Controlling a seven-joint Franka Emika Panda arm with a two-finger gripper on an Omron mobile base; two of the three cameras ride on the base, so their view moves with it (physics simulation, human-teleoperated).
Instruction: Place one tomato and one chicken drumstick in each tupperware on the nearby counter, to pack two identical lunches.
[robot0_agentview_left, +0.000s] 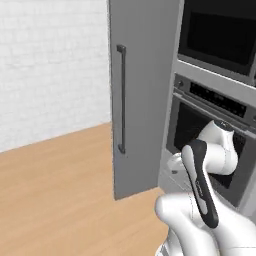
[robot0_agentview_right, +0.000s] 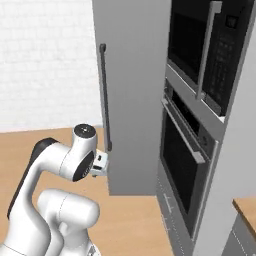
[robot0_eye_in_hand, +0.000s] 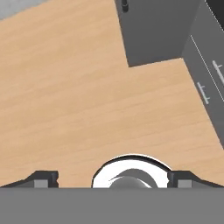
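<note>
The gripper points down at the wooden floor, its two fingertips spread wide apart with nothing between them. Ahead of it stands a tall grey cabinet door with a long dark handle — beside that, the built-in oven. A corner of the counter shows far off to the gripper's right — no containers or food can be made out.

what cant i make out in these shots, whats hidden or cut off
- Gripper: hand view shows the tips wide apart over wooden floor; in the right base view the arm's wrist covers the fingers.
- Tall grey door: what lies behind it is hidden by the panel in both base views.
- Counter: right base view, a corner at the frame's right edge, the rest cut off.
- Oven: left base view, partly blocked by the arm.
</note>
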